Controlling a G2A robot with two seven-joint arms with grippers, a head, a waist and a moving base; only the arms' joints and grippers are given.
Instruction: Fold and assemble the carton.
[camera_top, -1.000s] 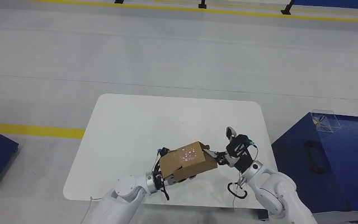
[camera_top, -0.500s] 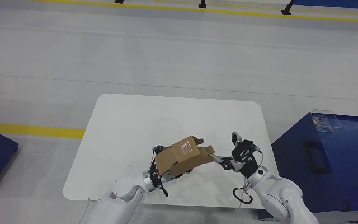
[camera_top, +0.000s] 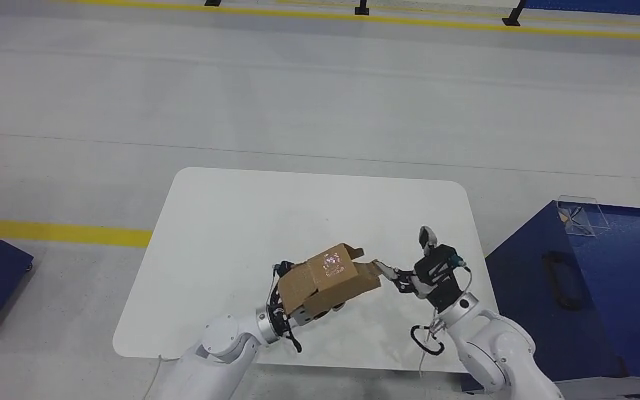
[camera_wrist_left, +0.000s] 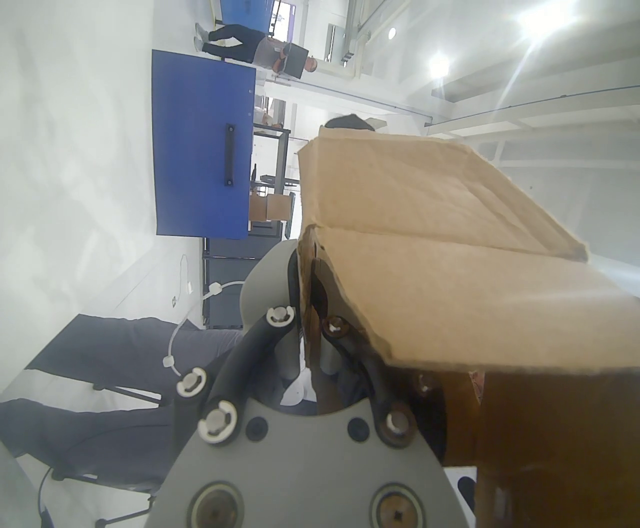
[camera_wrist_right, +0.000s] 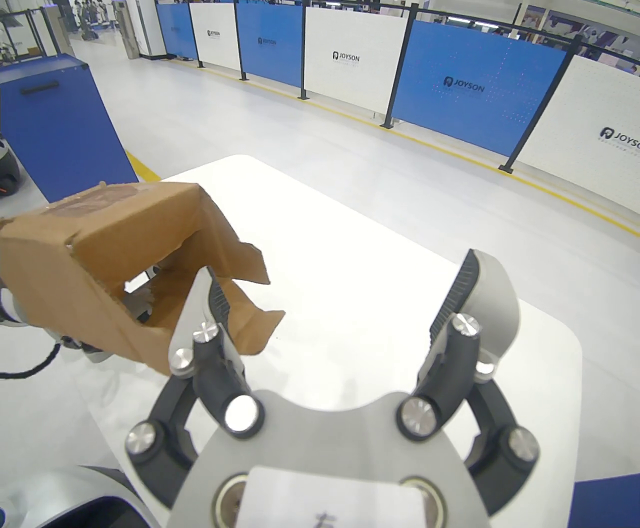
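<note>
The brown carton (camera_top: 325, 281) is held tilted above the near part of the white table (camera_top: 250, 210), partly formed, with its end flaps loose. My left gripper (camera_top: 291, 307) is under its near-left end, shut on a wall edge; the left wrist view shows the cardboard (camera_wrist_left: 450, 260) pinched between the fingers (camera_wrist_left: 270, 285). My right gripper (camera_top: 405, 254) is at the carton's right end, open wide. In the right wrist view the carton (camera_wrist_right: 100, 240) shows its open end, and one finger (camera_wrist_right: 212, 295) stands against a torn loose flap (camera_wrist_right: 250, 320). Nothing lies between the right gripper (camera_wrist_right: 342, 280) fingers.
A blue cabinet (camera_top: 570, 290) stands beside the table's right edge. Another blue cabinet (camera_wrist_right: 55, 125) stands off the table's left side. Blue and white fence panels (camera_wrist_right: 450, 85) line the far floor. The table's far half (camera_wrist_right: 350, 240) is bare.
The right gripper is still at the carton's right end and stands open. The carton has shifted a little left, and its right-end flaps hang looser.
</note>
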